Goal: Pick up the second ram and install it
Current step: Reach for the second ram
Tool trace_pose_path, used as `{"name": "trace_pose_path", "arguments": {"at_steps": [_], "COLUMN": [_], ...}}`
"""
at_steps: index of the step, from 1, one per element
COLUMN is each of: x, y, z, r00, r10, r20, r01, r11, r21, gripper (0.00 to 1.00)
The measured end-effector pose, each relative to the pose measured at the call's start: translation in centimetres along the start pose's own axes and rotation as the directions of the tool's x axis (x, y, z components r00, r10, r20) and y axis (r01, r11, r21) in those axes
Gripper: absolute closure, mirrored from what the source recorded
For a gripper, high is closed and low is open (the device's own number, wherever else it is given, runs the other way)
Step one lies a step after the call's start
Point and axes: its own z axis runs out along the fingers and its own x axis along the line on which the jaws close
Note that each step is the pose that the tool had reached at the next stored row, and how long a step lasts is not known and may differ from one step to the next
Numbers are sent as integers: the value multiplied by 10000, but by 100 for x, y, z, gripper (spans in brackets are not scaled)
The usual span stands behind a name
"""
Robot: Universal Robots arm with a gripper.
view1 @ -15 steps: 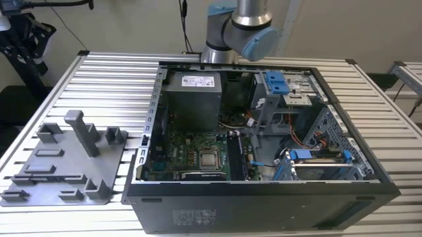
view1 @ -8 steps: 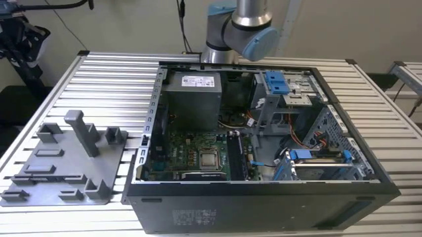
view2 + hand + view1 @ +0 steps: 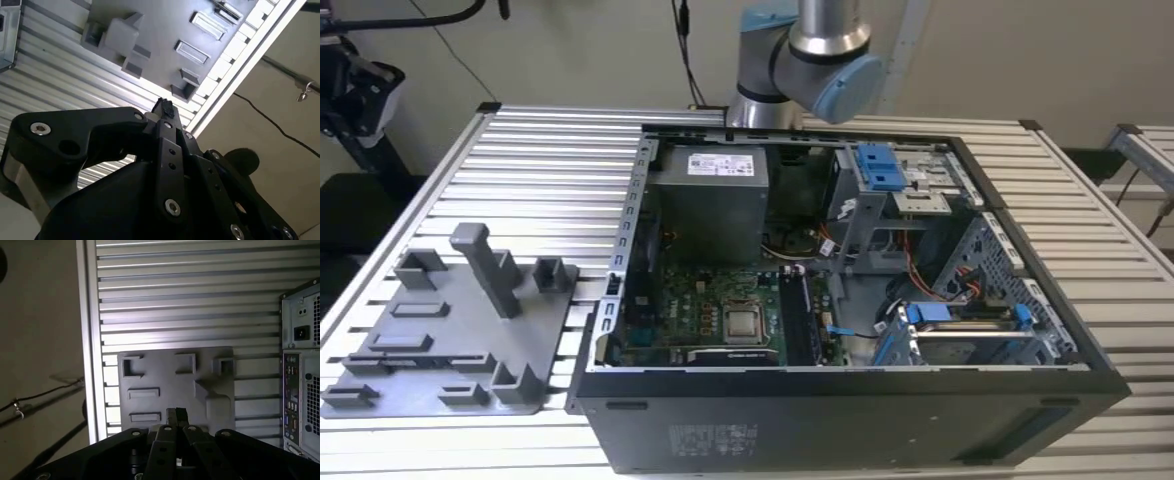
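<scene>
The claw (image 3: 176, 416), its 2 fingers pressed together on nothing, hangs above the grey tray (image 3: 165, 375) on the slatted table (image 3: 190, 300). In the tray beside the open computer case (image 3: 854, 420), a dark narrow strip, apparently the second ram (image 3: 793, 315), stands between two holders near the front edge.

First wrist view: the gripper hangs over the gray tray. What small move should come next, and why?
Probably open the fingers where it hangs. The gripper is shut on nothing above the gray tray, and shut fingers cannot take a board. The second ram apparently stands in the tray's holders, but descending can wait.
</scene>
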Motion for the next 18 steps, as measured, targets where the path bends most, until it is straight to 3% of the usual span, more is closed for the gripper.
{"name": "trace_pose_path", "arguments": {"at_steps": [10,18], "x": [10,18], "y": [-269,-344], "z": [-6,-8], "r00": [10000,9984], "r10": [-25,-559], "r20": [6,21], "r01": [25,559], "r11": [10000,9984], "r21": [-2,-8], "gripper": [89,89]}}
